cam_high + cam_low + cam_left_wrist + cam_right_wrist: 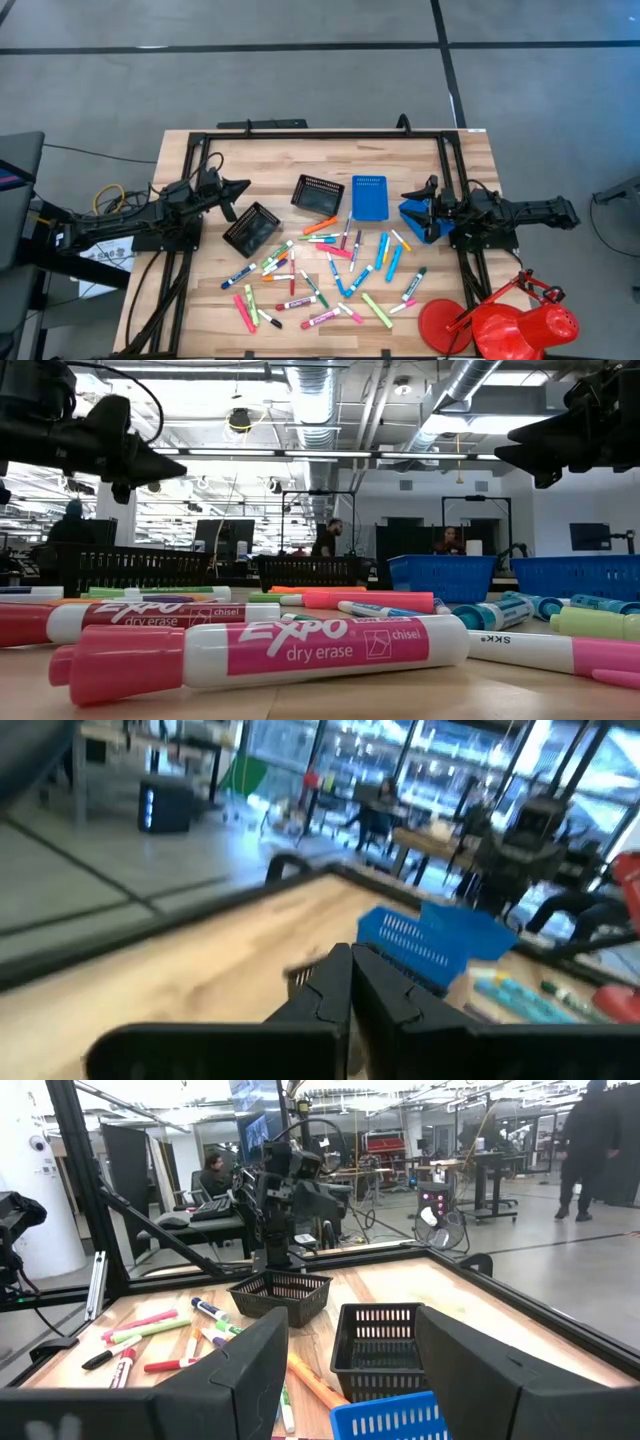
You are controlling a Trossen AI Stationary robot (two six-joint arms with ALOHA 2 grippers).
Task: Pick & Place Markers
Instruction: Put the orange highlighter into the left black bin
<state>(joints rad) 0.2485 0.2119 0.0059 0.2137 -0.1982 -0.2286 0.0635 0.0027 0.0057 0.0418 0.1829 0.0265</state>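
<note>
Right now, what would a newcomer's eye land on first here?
The bright markers strewn over the table's near half, below two black trays and two blue trays. A red lamp sits at the near right corner. The left claw is shut, the right claw open; both hold nothing.

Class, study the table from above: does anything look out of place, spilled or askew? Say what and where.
Yes. The markers lie scattered loose across the table's front half, pointing every way, none sorted into trays. One black mesh tray sits askew by the left gripper, and a blue tray stands askew beneath the right gripper.
</note>
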